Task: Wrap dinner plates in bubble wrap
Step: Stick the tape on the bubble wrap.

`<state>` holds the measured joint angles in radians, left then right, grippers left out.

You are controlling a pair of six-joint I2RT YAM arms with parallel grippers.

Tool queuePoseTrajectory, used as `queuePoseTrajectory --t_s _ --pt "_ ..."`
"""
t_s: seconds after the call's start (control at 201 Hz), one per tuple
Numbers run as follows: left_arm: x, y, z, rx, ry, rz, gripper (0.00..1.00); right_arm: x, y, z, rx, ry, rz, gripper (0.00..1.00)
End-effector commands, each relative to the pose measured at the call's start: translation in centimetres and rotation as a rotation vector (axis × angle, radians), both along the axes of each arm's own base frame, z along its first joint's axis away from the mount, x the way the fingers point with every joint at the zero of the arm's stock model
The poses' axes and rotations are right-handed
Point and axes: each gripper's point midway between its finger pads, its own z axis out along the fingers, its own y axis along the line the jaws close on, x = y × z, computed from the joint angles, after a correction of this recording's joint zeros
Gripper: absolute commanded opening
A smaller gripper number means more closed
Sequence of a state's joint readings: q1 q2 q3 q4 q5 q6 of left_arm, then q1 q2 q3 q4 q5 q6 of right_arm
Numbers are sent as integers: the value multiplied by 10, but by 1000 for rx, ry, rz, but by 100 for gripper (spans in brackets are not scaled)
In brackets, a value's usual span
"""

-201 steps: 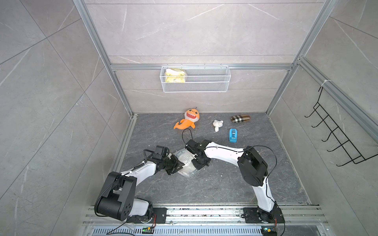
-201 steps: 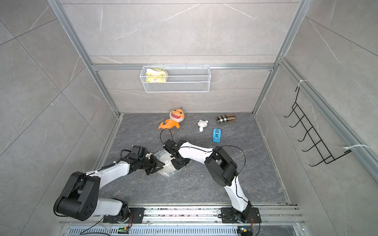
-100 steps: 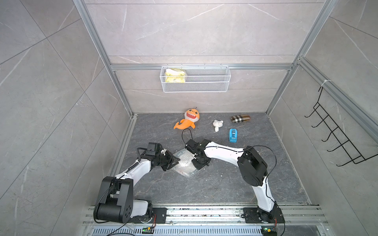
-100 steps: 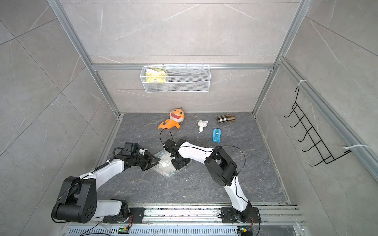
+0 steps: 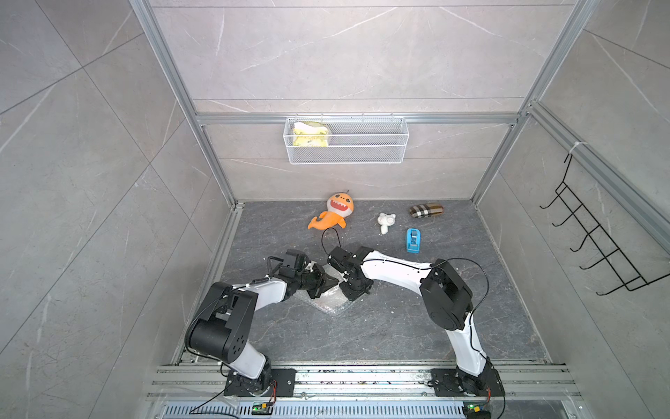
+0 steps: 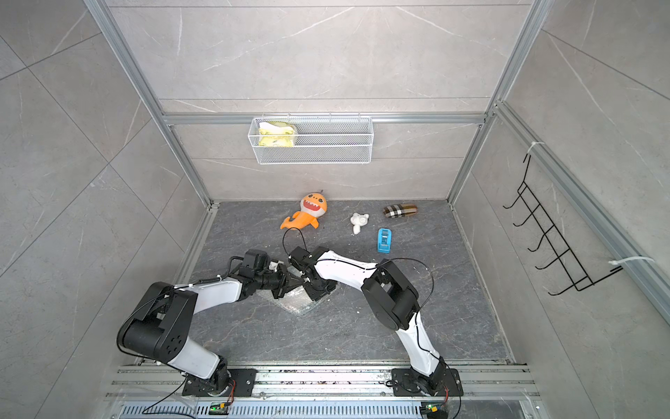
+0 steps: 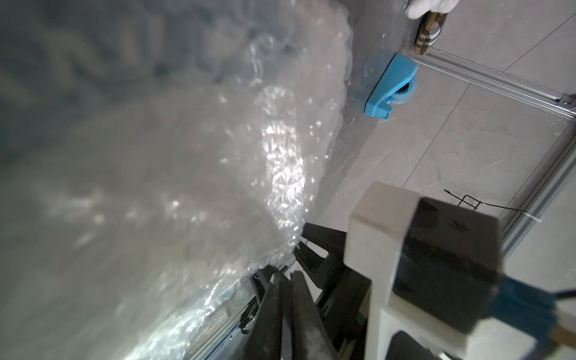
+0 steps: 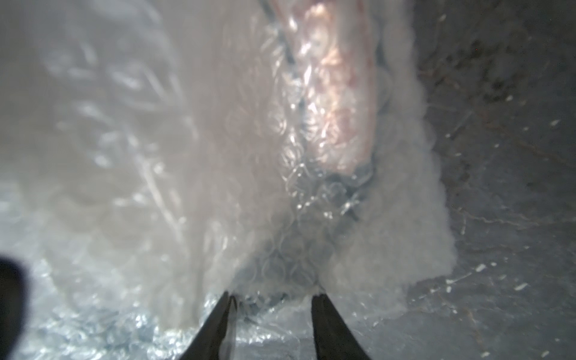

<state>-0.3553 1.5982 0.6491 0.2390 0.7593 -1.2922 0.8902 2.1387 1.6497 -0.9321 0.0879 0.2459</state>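
Bubble wrap is bunched up on the dark marbled counter right between the two arms. In both top views only a crinkly corner pokes out from under them. The dinner plate I can only half make out, as a pale patch with a darker border showing through the film in the right wrist view, so my guess is it's bundled inside. Left pincer looks closed down to a sliver. In its wrist view the wrap's edge runs right into the tips, so I'd say it's pinching a flap that billows up in front of the lens. Right pincer has its jaws roughly half apart, tips planted in the bubble wrap, and I can't tell if it's squeezing anything or just pinning the bundle. If I were doing this fold, I'd have the right one press down so nothing skates on the smooth stone. Then drag the flap low and across with light tension, and only release once something holds it, because this stuff looks springy and probably unfolds itself. It's clear, glossy, slippery film with small quilted bubbles, puffy at the folds, so a thin pinch could slide out. Blue tape dispenser sits well apart toward the back.
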Motion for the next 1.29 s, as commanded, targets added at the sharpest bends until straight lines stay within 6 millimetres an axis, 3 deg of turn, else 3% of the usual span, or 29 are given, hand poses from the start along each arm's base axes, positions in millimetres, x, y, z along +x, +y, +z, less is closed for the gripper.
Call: queuePoseTrajectory --t_s 0.0,0.174,0.598,0.827,1.057,1.286 --pt "11 -8 6 -36 -48 1 11 -3 -8 -7 -58 18 14 41" --pt "2 -2 -17 3 -14 3 11 -3 -8 -8 -60 19 13 41" --pt "-10 16 -31 96 -29 41 11 -3 -8 -8 -61 22 12 41" --pt "-19 28 -50 170 -29 66 12 -5 -11 -7 -65 23 10 41" --pt "-27 23 -74 180 -1 71 12 -6 -9 16 -35 2 18 41" --pt "-44 30 -107 198 62 89 11 -23 -11 38 2 31 41 41"
